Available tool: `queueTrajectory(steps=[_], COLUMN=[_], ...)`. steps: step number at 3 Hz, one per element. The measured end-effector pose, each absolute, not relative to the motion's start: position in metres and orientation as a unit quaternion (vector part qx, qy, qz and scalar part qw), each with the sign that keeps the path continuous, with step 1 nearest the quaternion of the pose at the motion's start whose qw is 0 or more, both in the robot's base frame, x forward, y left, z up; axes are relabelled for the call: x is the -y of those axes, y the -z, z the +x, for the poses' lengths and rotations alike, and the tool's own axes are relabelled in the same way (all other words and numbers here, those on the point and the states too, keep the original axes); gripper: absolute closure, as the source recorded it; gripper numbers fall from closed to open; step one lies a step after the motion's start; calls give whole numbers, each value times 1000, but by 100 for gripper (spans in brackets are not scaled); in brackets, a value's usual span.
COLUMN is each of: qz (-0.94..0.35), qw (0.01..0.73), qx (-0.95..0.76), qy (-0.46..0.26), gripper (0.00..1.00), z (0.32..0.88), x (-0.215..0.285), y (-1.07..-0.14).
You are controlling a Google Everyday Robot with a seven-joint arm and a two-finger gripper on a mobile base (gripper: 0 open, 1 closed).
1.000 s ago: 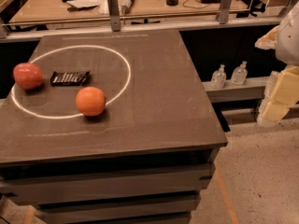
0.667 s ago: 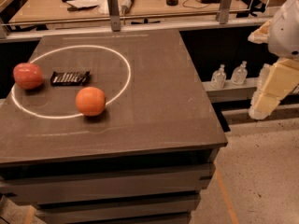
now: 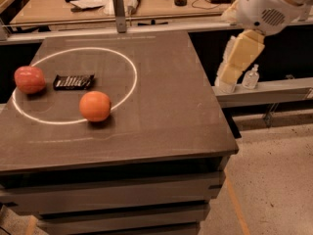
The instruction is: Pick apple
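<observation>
The apple (image 3: 30,79), dark red and squat, sits on the left edge of the dark table (image 3: 166,111), on the white circle line. An orange round fruit (image 3: 95,106) lies to its right, nearer the front. A black snack bar (image 3: 73,82) lies between them inside the circle. My gripper (image 3: 227,81), cream-coloured under the white arm (image 3: 264,6), hangs off the table's right edge, far to the right of the apple and holding nothing that I can see.
A small clear bottle (image 3: 251,77) stands on a grey shelf (image 3: 274,88) right of the table, just beside the gripper. A cluttered wooden desk (image 3: 146,4) runs along the back. A metal post (image 3: 118,11) stands at the table's far edge.
The arm has swung left and slightly up, bringing the gripper from well off to the right to just beside the table's right edge. The fruits and snack bar have not moved.
</observation>
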State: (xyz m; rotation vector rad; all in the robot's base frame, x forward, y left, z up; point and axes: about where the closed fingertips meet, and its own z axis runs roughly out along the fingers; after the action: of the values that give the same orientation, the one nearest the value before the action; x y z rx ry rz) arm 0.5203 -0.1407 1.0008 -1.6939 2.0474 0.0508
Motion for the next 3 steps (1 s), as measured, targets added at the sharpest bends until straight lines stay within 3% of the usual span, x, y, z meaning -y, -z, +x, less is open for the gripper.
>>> queueTrajectory(steps=[1,3], qz=[-628,-661], qw=[269,285], qx=[-729,-686], qy=[-53,-104], gripper=[0,0], z=[552,569], x=[84,-82], y=[-1011,-1005])
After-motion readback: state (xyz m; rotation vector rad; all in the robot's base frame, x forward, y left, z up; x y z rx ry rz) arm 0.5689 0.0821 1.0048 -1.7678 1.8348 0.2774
